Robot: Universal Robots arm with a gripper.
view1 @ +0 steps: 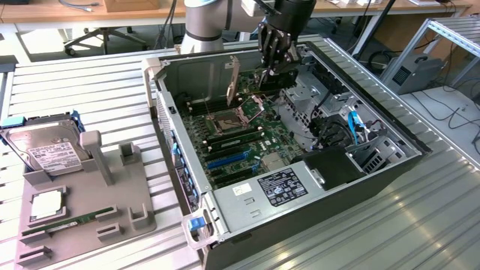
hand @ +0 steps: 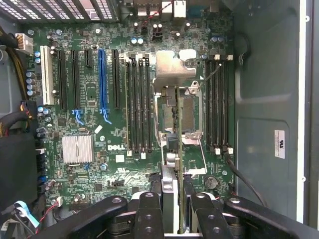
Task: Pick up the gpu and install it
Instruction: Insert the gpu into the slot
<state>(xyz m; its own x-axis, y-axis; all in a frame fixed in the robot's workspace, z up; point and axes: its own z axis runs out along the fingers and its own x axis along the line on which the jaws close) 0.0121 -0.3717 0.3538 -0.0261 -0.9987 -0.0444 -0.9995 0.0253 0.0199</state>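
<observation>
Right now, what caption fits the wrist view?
Gripper jaws shut on the gpu, edge-on above the Dell motherboard.

Slatted aluminium tabletop (view1: 90,95), evenly lit. Wooden desk (view1: 45,11) along the back, office chair base (view1: 98,38) beneath it. Aluminium frame (view1: 450,34) at exterior view's right; cables (view1: 457,115) on grey floor.

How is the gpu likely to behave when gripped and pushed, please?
Probably stiff: the gpu hangs straight and edge-on in the gripper, with no sag. Likely fragile, being a thin board. Clamped along one edge, it might tilt if pushed sideways.
</observation>
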